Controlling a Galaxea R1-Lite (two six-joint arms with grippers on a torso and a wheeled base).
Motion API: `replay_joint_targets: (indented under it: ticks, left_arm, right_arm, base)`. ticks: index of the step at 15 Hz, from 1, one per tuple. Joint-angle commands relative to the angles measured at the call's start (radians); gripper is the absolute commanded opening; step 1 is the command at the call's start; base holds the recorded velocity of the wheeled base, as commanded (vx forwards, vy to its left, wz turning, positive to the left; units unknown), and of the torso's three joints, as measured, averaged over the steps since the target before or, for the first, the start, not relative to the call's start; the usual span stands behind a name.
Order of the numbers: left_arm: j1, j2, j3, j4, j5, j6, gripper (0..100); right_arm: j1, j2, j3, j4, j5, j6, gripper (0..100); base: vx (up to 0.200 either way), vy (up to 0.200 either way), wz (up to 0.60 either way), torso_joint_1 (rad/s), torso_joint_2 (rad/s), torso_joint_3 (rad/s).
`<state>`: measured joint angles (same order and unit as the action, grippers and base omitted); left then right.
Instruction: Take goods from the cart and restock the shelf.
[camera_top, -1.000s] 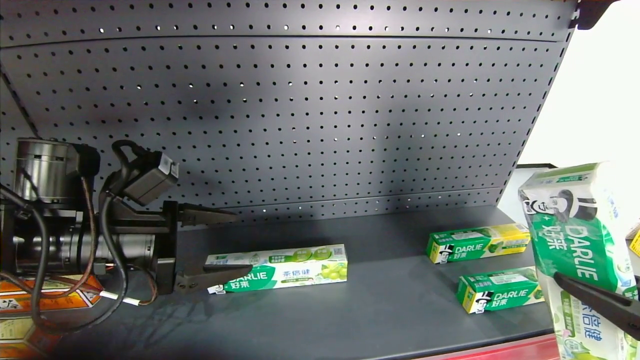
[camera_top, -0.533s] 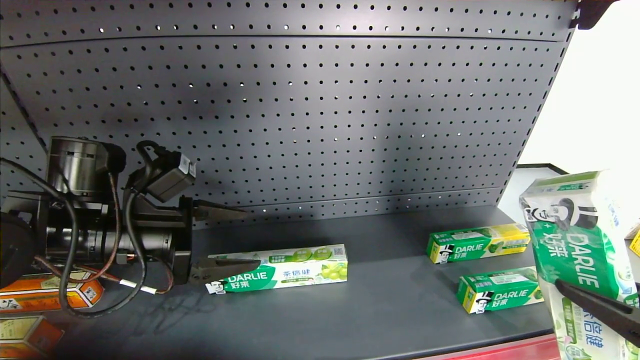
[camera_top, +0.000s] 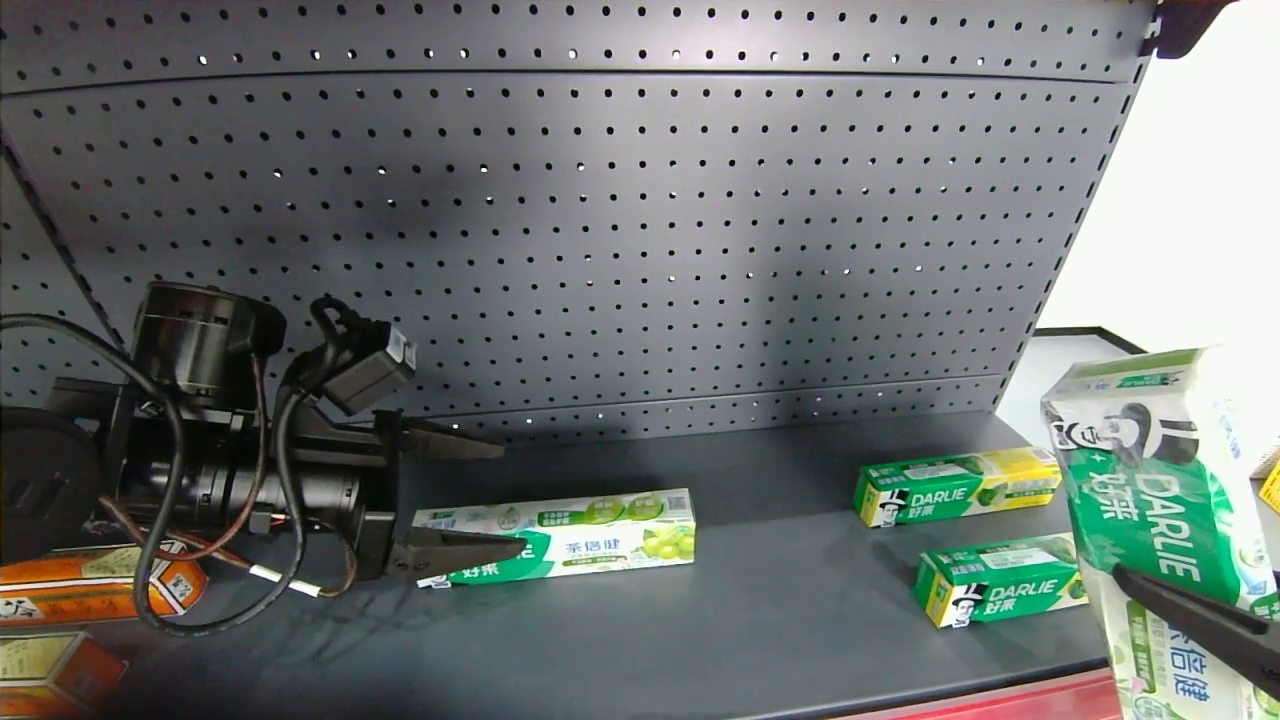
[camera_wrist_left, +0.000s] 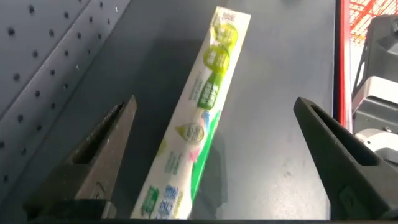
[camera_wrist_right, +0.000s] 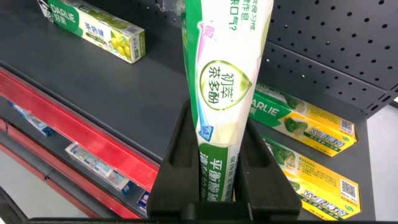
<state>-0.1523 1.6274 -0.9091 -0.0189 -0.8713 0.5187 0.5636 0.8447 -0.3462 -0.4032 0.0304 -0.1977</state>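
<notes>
Lengthwise, a long glossy carton (camera_wrist_left: 205, 106) lies between tapered black fingers (camera_wrist_left: 99, 155).

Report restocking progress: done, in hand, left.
Done: three toothpaste boxes lie on the shelf: a long box mid-shelf, with a yellow-ended box and a green box to its right. In hand: the right gripper is shut on a toothpaste pack, upright by the shelf's right end; the left gripper stands open around the long box's end. Left: shelve that pack; remaining stock cannot be judged.
</notes>
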Motion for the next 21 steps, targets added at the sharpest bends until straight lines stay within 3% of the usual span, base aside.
replay_joint_targets:
  ticks: [1,3,5,11,13,16,17,19,21]
  left_arm:
    - [0.014,-0.014,-0.007,0.004,0.002,0.0,100]
    - [0.023,-0.032,-0.013,0.022,0.002,0.0,100]
    - [0.048,-0.015,0.007,0.047,0.005,0.032,100]
    - [-0.009,0.003,0.004,0.037,0.008,0.061,100]
    - [0.004,-0.003,-0.03,0.048,0.115,0.029,100]
    - [0.03,-0.035,-0.125,0.14,0.136,0.015,100]
    - [0.03,-0.043,-0.122,0.169,0.143,0.014,100]
    - [0.031,-0.063,-0.112,0.171,0.264,0.004,100]
    - [0.03,-0.138,-0.031,0.172,0.273,0.01,100]
  right_arm:
    - [-0.001,-0.006,0.001,0.0,0.0,0.0,0]
    - [-0.001,-0.01,0.003,0.0,0.0,0.0,0]
    - [-0.001,-0.018,0.015,0.0,0.0,0.0,0]
    - [-0.001,-0.024,0.015,0.0,0.0,0.0,0]
    - [-0.002,-0.026,0.016,0.0,0.0,0.001,0]
    - [-0.002,-0.029,0.015,0.0,0.0,0.0,0]
    - [-0.002,-0.026,0.016,0.0,0.0,0.001,0]
    - [-0.004,-0.029,0.016,0.0,0.0,0.001,0]
    - [-0.004,-0.033,0.029,0.0,0.0,0.001,0]
  base:
    - [0.0,0.0,0.0,0.0,0.0,0.0]
    - [0.0,0.0,0.0,0.0,0.0,0.0]
    - [0.0,0.0,0.0,0.0,0.0,0.0]
    - [0.0,0.0,0.0,0.0,0.0,0.0]
    - [0.0,0.0,0.0,0.0,0.0,0.0]
    - [0.0,0.0,0.0,0.0,0.0,0.0]
    - [0.0,0.0,0.0,0.0,0.0,0.0]
    - [0.0,0.0,0.0,0.0,0.0,0.0]
    - [0.0,0.0,0.0,0.0,0.0,0.0]
